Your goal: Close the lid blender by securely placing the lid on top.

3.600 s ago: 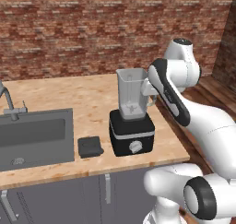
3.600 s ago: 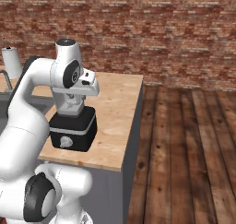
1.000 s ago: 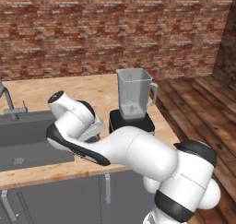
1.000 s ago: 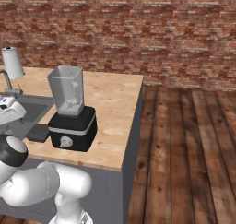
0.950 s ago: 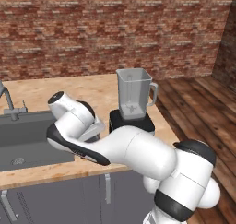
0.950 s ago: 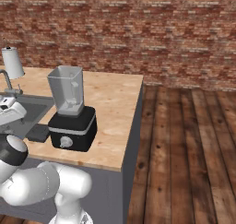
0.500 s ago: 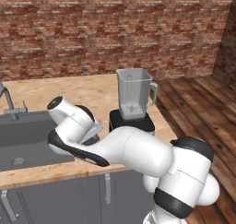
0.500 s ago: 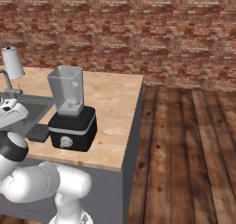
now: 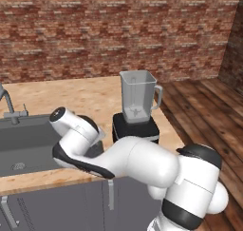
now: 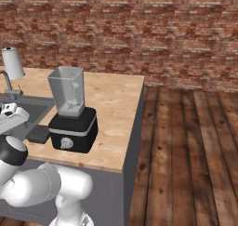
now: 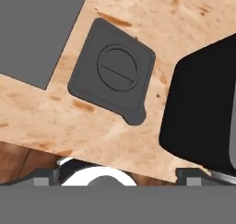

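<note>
The lid point(image 11: 112, 76) lies flat on the wooden worktop point(image 11: 193, 25), a dark square cap with rounded corners, a round raised disc with a line across it on top and a small tab at its 5 o'clock corner in the hand view. In that view it sits at about 11 o'clock from the centre, with the grey sink point(image 11: 37, 27) off at 10 o'clock and the black base of the blender point(image 11: 205, 112) just beside it at 3 o'clock, a strip of bare wood between the two. Nothing touches the lid. The jaws are spread as wide as they go and hold nothing; the two dark fingertips point(image 11: 46, 176) barely rise at the bottom edge of the hand view, below the lid and clear of it. In the right base view the lid point(image 10: 38, 135) shows as a dark patch on the worktop at 9 o'clock of the blender point(image 10: 72, 113), between it and the sink point(image 10: 32, 109). The blender's clear jar stands upright on its base, open at the top, handle to one side. In the left base view the arm point(image 9: 123, 158) bends low over the worktop's front edge, at 8 o'clock of the blender point(image 9: 136, 109).
</note>
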Controlling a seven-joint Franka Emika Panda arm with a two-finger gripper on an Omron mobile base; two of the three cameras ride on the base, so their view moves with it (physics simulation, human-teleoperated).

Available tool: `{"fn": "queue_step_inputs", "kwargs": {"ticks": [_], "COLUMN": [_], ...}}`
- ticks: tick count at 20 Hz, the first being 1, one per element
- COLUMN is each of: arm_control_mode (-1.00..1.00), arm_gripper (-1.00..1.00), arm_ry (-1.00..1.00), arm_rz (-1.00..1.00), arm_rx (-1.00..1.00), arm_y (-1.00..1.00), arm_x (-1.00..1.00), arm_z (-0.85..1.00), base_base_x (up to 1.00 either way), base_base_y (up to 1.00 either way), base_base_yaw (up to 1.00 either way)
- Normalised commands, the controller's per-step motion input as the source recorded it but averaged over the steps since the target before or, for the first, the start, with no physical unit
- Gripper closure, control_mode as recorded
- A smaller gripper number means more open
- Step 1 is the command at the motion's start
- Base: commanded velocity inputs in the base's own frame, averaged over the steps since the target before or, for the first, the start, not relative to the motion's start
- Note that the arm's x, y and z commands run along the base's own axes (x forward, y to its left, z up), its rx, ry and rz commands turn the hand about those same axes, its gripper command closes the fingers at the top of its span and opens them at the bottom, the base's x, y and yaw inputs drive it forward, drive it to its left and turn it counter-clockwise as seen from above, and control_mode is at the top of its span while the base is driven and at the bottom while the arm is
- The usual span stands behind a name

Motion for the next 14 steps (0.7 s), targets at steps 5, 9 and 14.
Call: {"fn": "queue_step_inputs", "kwargs": {"ticks": [5, 9, 14], "arm_control_mode": [-1.00, -1.00, -1.00], "arm_gripper": [-1.00, -1.00, -1.00], "arm_ry": [0.01, 0.00, 0.00], "arm_rz": [0.07, 0.08, 0.09], "arm_rx": [-0.04, -0.05, -0.05], "arm_y": [0.00, 0.00, 0.00], "arm_x": [0.18, 0.23, 0.19], "arm_z": [-0.31, -0.32, -0.28], "base_base_x": [0.00, 0.00, 0.00], "base_base_y": [0.00, 0.00, 0.00], "base_base_yaw": [0.00, 0.00, 0.00]}}
